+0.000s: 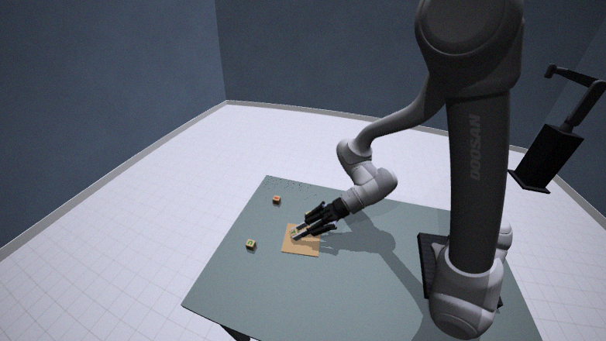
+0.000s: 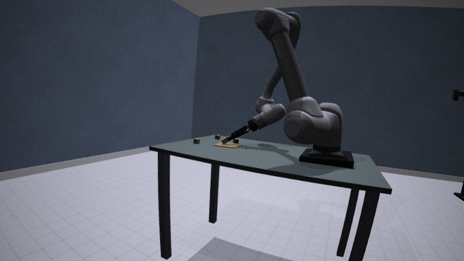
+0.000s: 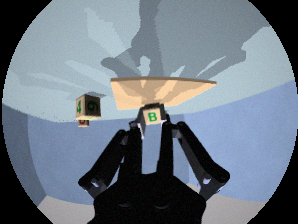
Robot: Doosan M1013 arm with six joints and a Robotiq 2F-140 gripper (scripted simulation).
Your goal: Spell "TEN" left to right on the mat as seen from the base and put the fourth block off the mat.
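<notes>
Four blocks are accounted for across the views. One is clamped in the gripper (image 1: 299, 232), whose fingers are closed narrow on it, over the far-left corner of the tan mat (image 1: 305, 249) as seen from above. The held block (image 3: 153, 116) shows a green letter on its outward face in the wrist view; the letter is B.

Position of the remainder: a block with a red mark (image 1: 276, 198) sits on the counter (image 1: 263, 292) well beyond the mat; a block with a green mark (image 1: 250, 243) sits on the counter to the mat's left, well apart from it. A fourth block (image 2: 235, 140) appears in the exterior view just beside the mat, hidden behind the arm from above.

Governing relation: the gripper approaches at a steep slant from the robot's side, so the held block lies ahead of and below the wrist, near or at the mat surface. Contact cannot be confirmed.

Judgement: this is the placement of the first letter. The mat's free area extends toward the base and toward the near edge as seen from above, which suits a row continuing toward that edge.
</notes>
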